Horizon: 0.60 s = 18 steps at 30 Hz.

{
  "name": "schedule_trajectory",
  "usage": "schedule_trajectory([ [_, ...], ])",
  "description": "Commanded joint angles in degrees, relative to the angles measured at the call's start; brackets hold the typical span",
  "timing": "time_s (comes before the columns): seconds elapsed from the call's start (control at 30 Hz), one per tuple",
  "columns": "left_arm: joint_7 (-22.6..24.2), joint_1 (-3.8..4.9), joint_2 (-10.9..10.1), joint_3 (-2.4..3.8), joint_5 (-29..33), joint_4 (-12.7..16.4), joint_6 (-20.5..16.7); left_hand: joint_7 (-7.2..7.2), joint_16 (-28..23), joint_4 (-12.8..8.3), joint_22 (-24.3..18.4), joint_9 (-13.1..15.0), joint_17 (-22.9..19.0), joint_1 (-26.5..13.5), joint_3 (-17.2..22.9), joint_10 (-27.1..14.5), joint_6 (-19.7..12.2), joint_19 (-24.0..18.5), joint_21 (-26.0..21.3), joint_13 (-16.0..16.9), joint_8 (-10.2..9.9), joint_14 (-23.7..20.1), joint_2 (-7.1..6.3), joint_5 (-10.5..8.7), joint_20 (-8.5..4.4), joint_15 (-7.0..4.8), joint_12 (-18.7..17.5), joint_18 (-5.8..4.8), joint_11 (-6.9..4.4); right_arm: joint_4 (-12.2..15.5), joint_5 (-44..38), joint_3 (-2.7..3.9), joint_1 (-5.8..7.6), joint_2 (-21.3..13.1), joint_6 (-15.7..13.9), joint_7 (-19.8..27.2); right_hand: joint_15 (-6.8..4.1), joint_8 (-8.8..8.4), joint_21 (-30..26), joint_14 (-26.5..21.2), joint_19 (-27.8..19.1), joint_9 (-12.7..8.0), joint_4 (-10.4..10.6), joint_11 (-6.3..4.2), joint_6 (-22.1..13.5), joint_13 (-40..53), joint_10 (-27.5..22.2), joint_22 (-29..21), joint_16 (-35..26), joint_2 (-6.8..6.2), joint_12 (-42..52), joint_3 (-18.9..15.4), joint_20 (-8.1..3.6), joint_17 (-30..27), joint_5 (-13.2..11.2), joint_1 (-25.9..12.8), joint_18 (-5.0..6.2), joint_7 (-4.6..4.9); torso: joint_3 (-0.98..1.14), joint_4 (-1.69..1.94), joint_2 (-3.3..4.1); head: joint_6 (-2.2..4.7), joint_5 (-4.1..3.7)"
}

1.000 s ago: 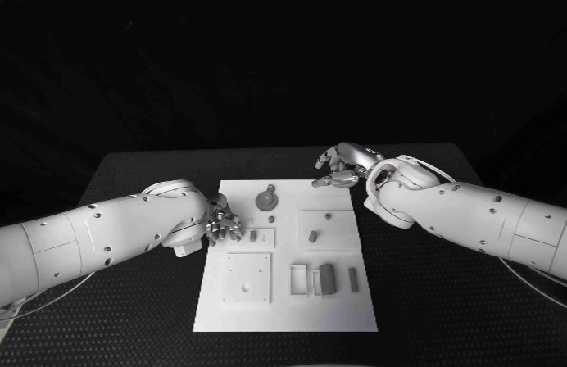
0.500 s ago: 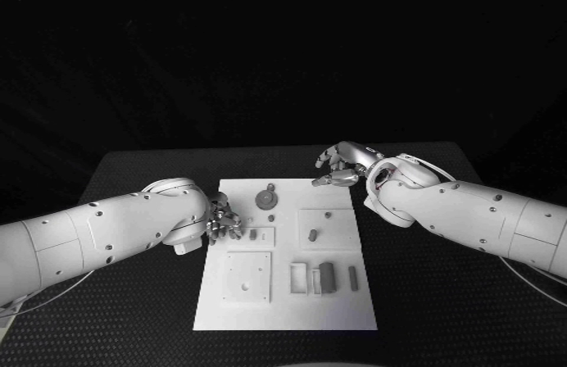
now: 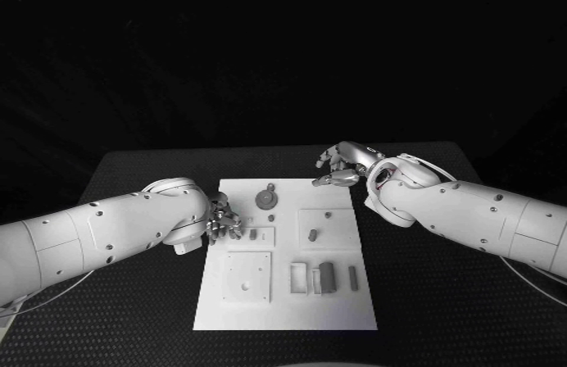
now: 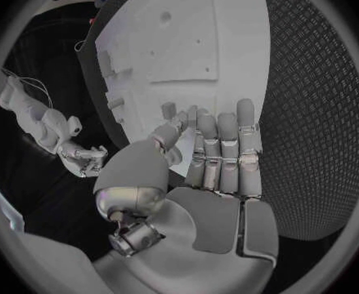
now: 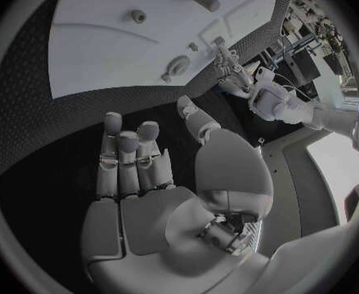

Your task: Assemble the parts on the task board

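The flat white rectangular task board (image 3: 288,256) lies in the middle of the black textured counter (image 3: 142,178), its long side running away from the robot; small grey parts rest on it: a round disc-shaped grey piece (image 3: 268,197) near the far edge, a short grey peg (image 3: 312,236) standing in a square recess right of centre, and a dark upright grey block (image 3: 328,278) with a slim grey bar (image 3: 353,278) beside it in the near right section; a raised white square plate (image 3: 248,276) with a small hole sits in the near left section.

The left robot hand (image 3: 224,224) hovers at the board's left edge, beside a small rectangular recess; in the left wrist view its fingers (image 4: 225,151) lie straight and side by side, the thumb bent across toward them, a small part held between thumb and index finger.

The right robot hand (image 3: 340,169) hangs just beyond the board's far right corner, above the counter; in the right wrist view its fingers (image 5: 129,155) are extended and slightly apart, thumb spread aside, holding nothing.
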Motion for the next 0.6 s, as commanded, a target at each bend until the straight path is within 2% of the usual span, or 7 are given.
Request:
schedule_trajectory([
  [0.03, -0.6, -0.48, 0.1, -0.32, -0.4, -0.1, 1.1, 0.09, 0.1, 0.0, 0.1, -0.1, -0.1, 0.5, 0.3, 1.0, 0.2, 0.4, 0.0, -0.1, 0.2, 0.1, -0.03, 0.18, -0.87, -0.07, -0.1, 0.02, -0.85, 0.0, -0.1, 0.02, -0.03, 0.0, 0.6, 0.4, -0.38, 0.20, -0.1, 0.2, -0.2, -0.1, 0.0, 0.00, 0.1, -0.1, -0.1, 0.8, 0.2, 0.56, 0.3, -0.4, 0.24, -0.1, 0.2, 0.0, 0.82, 0.39, -0.02, -0.03, 0.01, -0.01, -0.02],
  [0.6, -0.7, -0.49, 0.2, -0.32, -0.4, -0.1, 0.9, 0.10, 0.1, 0.0, 0.1, -0.1, -0.1, 0.5, 0.3, 1.0, 0.2, 0.4, 0.0, -0.1, 0.2, 0.1, -0.03, 0.18, -0.86, -0.07, -0.1, 0.02, -0.85, -0.1, -0.1, 0.02, -0.06, 0.1, 0.7, 0.4, -0.38, 0.20, -0.1, 0.1, -0.3, -0.1, 0.0, 0.01, 0.1, -0.1, -0.1, 0.8, 0.2, 0.59, 0.3, -0.4, 0.25, -0.1, 0.2, 0.0, 0.82, 0.40, 0.01, -0.03, 0.01, -0.08, 0.02],
])
